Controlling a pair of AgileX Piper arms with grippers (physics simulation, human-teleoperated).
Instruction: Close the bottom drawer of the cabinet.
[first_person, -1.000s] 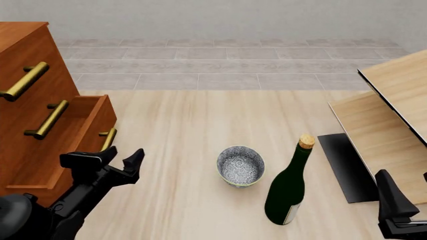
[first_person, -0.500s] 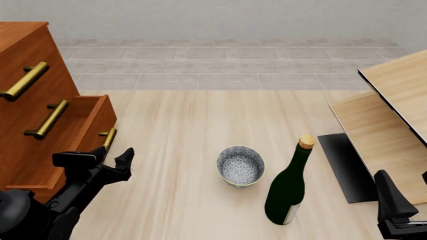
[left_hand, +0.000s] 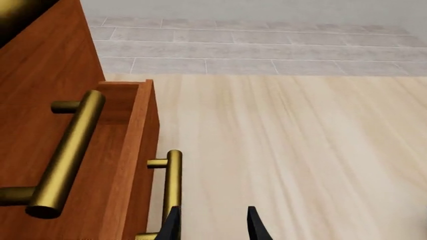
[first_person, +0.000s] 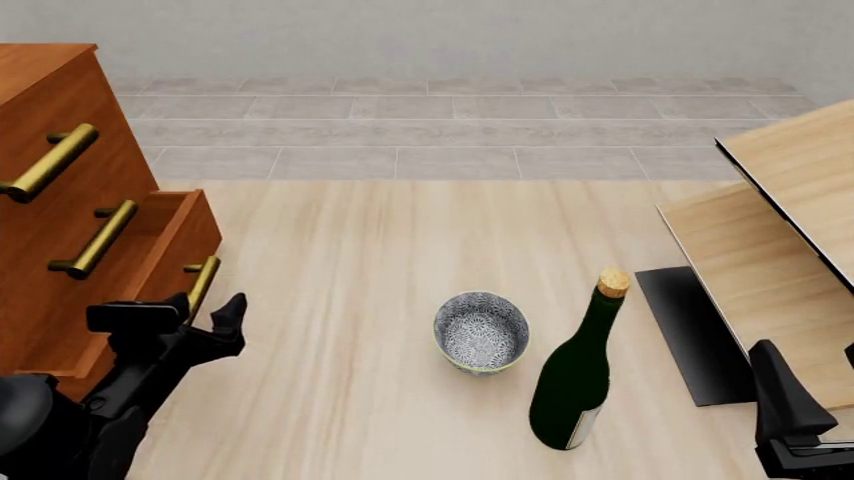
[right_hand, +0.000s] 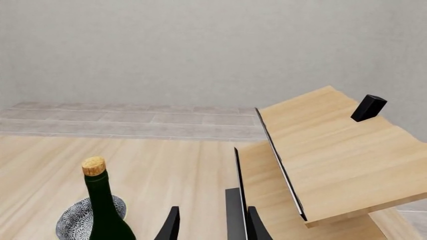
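Far left: the cabinet (first_person: 54, 150), tall and reddish-brown, with its two upper drawers shut flush. Below them, the bottom drawer (first_person: 160, 250), pulled partway out, front standing proud of the carcass and the open box showing behind it. Just beside its brass handle (first_person: 203, 283), the left gripper (first_person: 184, 313): jaws spread moderately wide, gripping nothing, one fingertip (left_hand: 172, 222) level with the bar in the left wrist view; cannot tell whether touching. Looks like the push step, engaged but not finished, judging by how far the front juts out. Next: set the fingers against the flat front or the bar and drive straight toward the cabinet, along the drawer's run, until flush with the two fronts above. Avoid glancing off the handle or pushing askew, which could jam the drawer. Further right on the table, well apart from the work: a patterned bowl (first_person: 481, 330), then a dark green corked bottle (first_person: 577, 375) standing upright near it; no call to disturb either. Far right: pale wood furniture (first_person: 787, 200) with black edging, and low beside it the right gripper (right_hand: 210, 227), fingers parted and empty, seemingly idle; best left parked.
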